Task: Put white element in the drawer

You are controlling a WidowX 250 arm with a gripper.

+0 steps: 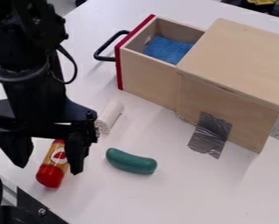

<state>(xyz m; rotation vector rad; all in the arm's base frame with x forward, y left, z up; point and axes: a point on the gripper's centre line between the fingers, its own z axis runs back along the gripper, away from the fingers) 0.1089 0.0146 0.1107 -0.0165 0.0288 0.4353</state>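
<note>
On the pale worktop [182,197], the open, empty hand [47,165] should clear the red-capped bottle [50,170], squarely straddle the white tube [111,114] at its half past one, then lift it high into the drawer [144,78] toward one o'clock.

Table [170,201]: box [246,120], cylinder [110,114], bottle [50,173], green toy [130,161]

Camera view: a raised viewpoint, at close range, directed obliquely downward upon the worktop [176,201]. The fingers [76,153] lie toward the view's left edge; the field extends from the surface before them to the drawer box [241,61] beyond, rightward in view.
</note>
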